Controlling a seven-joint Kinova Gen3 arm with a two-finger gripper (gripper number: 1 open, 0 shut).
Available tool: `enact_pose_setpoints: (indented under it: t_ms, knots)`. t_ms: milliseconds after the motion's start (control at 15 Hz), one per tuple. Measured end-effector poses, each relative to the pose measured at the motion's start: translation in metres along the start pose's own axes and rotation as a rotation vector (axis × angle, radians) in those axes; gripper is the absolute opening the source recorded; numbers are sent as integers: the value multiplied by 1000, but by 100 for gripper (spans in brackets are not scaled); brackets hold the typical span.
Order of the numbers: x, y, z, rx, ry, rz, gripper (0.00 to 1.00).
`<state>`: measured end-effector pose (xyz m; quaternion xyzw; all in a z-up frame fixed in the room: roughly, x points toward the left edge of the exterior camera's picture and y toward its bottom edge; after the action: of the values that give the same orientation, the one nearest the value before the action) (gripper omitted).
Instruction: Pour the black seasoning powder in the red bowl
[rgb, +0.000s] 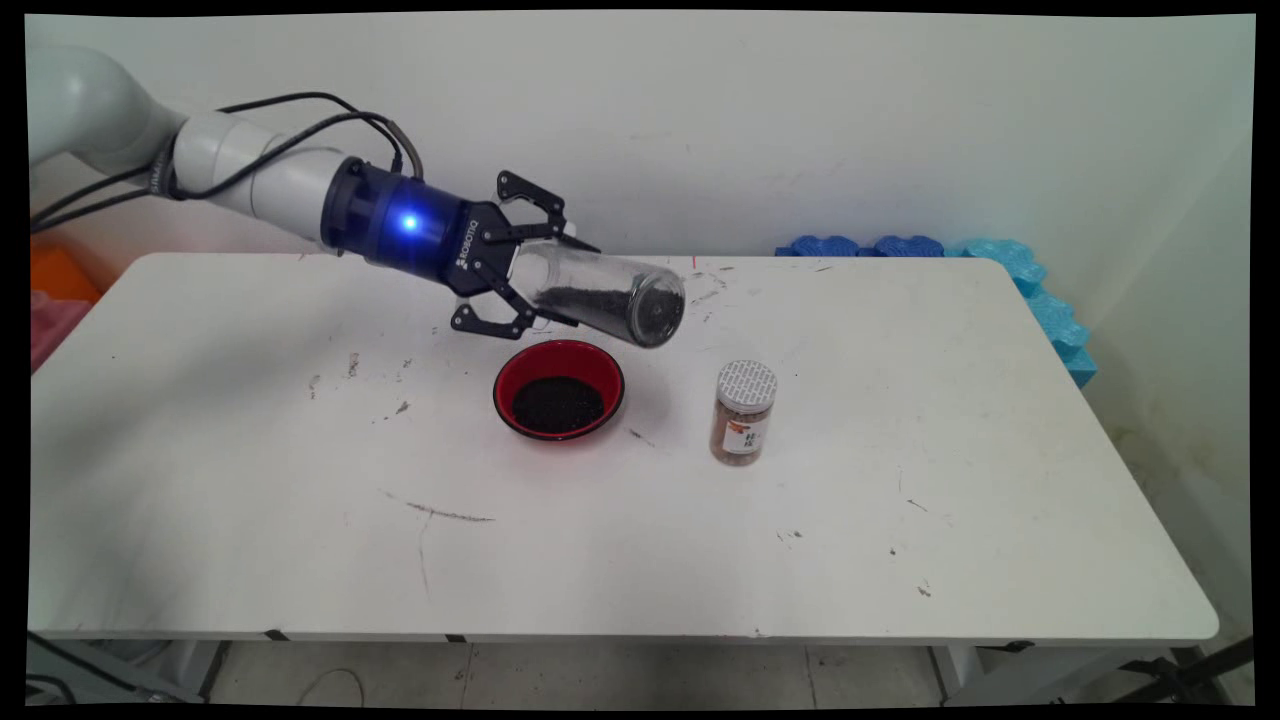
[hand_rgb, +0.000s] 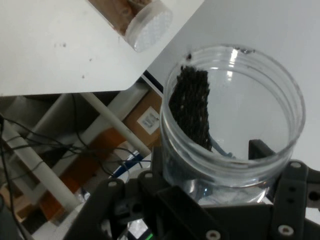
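I have the gripper (rgb: 535, 283) clamped on a clear jar (rgb: 600, 297), tipped sideways above the red bowl (rgb: 558, 390) of black grains. Both views show grains (hand_rgb: 192, 107) clinging inside; main view shows the capped jar (rgb: 744, 412) beyond.

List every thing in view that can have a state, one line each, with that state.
Black two-finger gripper: shut on the clear plastic jar, above the table.
Clear plastic jar: lidless, tipped on its side, mouth to the left, a little dark grain left inside.
Red bowl: upright on the white table, holding dark grains.
Small jar with a white lid: upright, closed, brown contents, right of the bowl.
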<state>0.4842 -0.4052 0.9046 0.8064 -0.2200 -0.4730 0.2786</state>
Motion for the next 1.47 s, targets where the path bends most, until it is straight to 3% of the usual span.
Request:
enact_pose_setpoints:
  t_ms: [733,1467]
  knots:
    - [-4,8,-4,-27,-3,-107,0]
    - [-4,8,-4,-32,-6,-153,0]
